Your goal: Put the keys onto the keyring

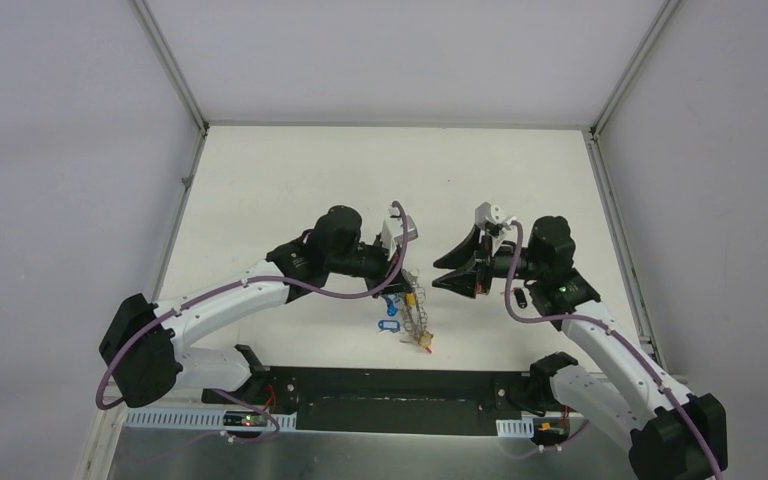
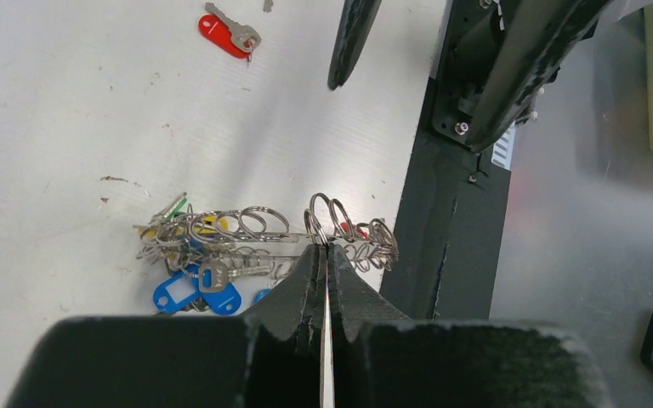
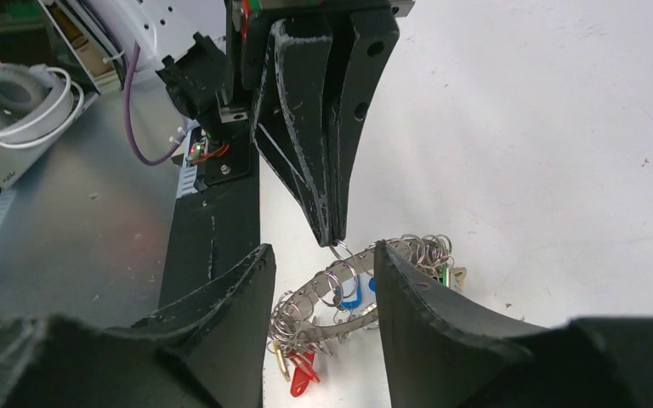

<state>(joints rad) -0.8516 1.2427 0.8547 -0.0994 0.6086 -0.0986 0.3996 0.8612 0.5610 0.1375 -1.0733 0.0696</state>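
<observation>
**A:** What was the left claw (image 2: 324, 248) doing?

**B:** It was closed tight, with its tips pinching one of the small wire loops on the keyring (image 2: 255, 234). The rest of the keyring sprawled just ahead of those tips and sagged down to the white table (image 2: 68, 102). Its small keys and blue tags (image 2: 195, 295) were bunched close beside the claw's fingers.

**A:** And the right claw (image 3: 323, 251)?

**B:** It was open, with nothing between its fingers. It faced the left claw nearly tip to tip, and the two were close together. From the right wrist, the keyring showed through the gap between its fingers, just beyond and below them. The left claw's closed tips came down onto the keyring from above.

**A:** Where was the loose key?

**B:** A red-headed key (image 2: 225, 34) lay flat on the table, well ahead of the left claw's tips and apart from the keyring. One finger of the right claw hung near it. That finger did not touch the table.
</observation>
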